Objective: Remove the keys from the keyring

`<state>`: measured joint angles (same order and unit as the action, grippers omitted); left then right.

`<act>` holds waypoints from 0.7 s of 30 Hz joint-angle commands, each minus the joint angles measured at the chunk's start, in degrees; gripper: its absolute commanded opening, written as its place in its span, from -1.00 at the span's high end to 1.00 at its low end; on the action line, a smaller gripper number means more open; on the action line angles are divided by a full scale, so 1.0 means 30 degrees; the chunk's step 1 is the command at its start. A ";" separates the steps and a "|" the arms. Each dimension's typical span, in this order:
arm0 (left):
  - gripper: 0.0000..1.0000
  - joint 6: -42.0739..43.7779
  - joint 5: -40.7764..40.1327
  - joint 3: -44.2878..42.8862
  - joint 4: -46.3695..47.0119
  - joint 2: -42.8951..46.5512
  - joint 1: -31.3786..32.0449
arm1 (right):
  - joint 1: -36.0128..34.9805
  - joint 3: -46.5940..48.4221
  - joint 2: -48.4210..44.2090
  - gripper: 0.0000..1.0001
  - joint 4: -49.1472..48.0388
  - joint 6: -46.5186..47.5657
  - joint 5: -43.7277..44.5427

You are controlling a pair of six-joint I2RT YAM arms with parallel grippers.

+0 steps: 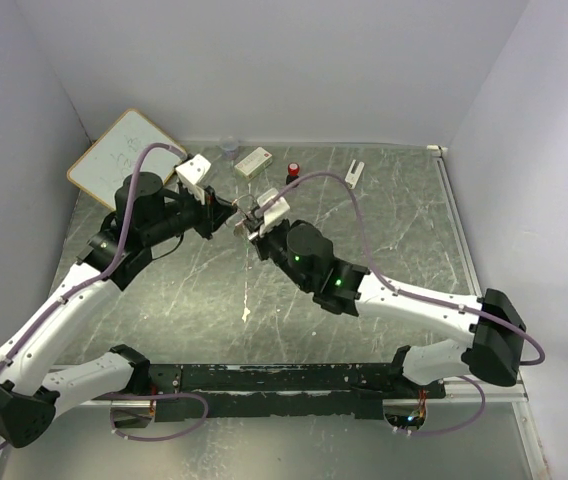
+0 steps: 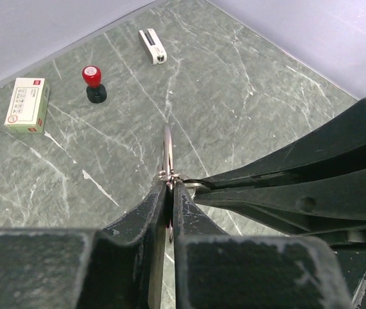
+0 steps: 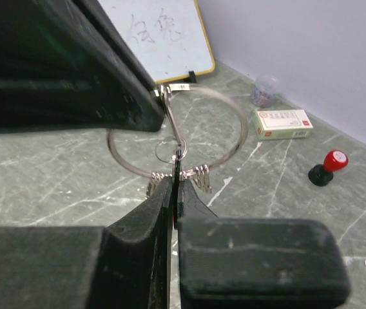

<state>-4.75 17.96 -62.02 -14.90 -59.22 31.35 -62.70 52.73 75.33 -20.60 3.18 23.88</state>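
The keyring (image 3: 228,149) is a large thin silver loop with a small ring (image 3: 165,152) inside it and small wire loops (image 3: 200,175) strung on its lower edge. It is held above the table. My left gripper (image 2: 169,185) is shut on the big loop, seen edge-on in the left wrist view (image 2: 167,145); its tip shows in the right wrist view (image 3: 159,96). My right gripper (image 3: 175,180) is shut on a thin dark key hanging from the small ring. Both grippers meet in the top view (image 1: 244,222). The green-headed key is hidden.
On the green marbled table stand a small whiteboard (image 1: 124,155) at the back left, a clear cup (image 1: 229,148), a white box (image 1: 253,161), a red-and-black stamp (image 1: 293,171) and a small white object (image 1: 354,173) along the back. Walls enclose three sides.
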 commanded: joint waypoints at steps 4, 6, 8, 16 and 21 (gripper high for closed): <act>0.53 0.0580 -0.0701 0.0722 0.1094 0.0084 0.0180 | -0.0035 0.6080 -0.0019 1.00 0.9331 -0.1534 -0.0546; 0.38 0.0793 -0.1142 0.1080 0.1191 0.0207 0.0183 | -0.0031 0.7515 0.0126 1.00 1.1622 -0.2072 -0.0014; 0.19 0.0926 -0.1798 0.1378 0.1209 0.0344 0.0184 | -0.0037 0.8785 0.0122 1.00 1.3824 -0.2530 0.0619; -0.34 0.0788 -0.1584 0.2167 0.2811 0.0513 0.0189 | -0.0077 1.1201 -0.0148 1.00 1.7994 -0.3629 0.2182; -0.30 -0.0176 -0.0050 0.3266 0.6056 0.0988 0.0183 | -0.0055 1.2989 0.0820 1.00 1.9940 -0.4422 0.2304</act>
<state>-2.92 13.80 -54.26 -7.01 -58.30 31.73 -62.72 85.93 75.94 32.25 -7.49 29.17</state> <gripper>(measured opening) 0.661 0.017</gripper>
